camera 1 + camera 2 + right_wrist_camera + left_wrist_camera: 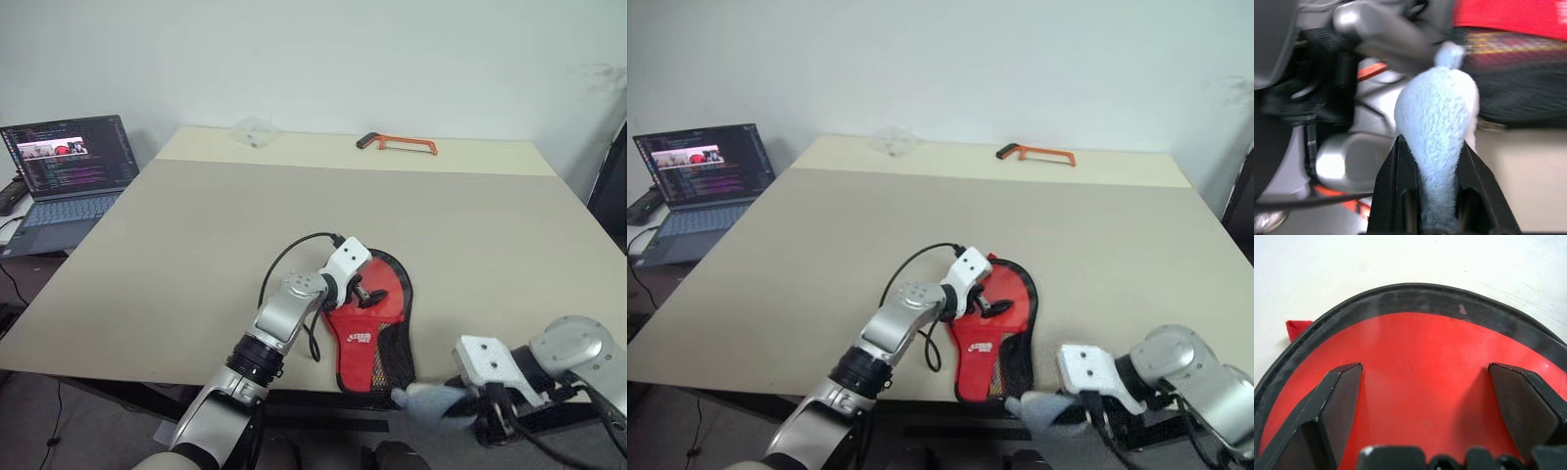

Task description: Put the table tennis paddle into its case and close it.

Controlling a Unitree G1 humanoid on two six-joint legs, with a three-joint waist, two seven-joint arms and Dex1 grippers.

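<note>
The case [364, 338], red with a white logo and a black mesh pocket, lies flat at the table's front edge. My left gripper [370, 291] is open just above its rounded upper part, and the left wrist view shows both fingers [1339, 396] spread over the glossy red face [1420, 362] with its black rim. Red and yellow stripes [1508, 44] show through the mesh, like the paddle's handle; the rest of the paddle is hidden. My right gripper [477, 409] hangs off the front edge to the right, shut on a small pale grey fuzzy pouch [1437, 117].
The beige table [294, 196] stretches far back. An orange hacksaw [397, 144] and a clear plastic item [255, 132] lie near its far edge. An open laptop [69, 166] stands on a lower surface to the left. A black cable [284, 259] loops beside my left wrist.
</note>
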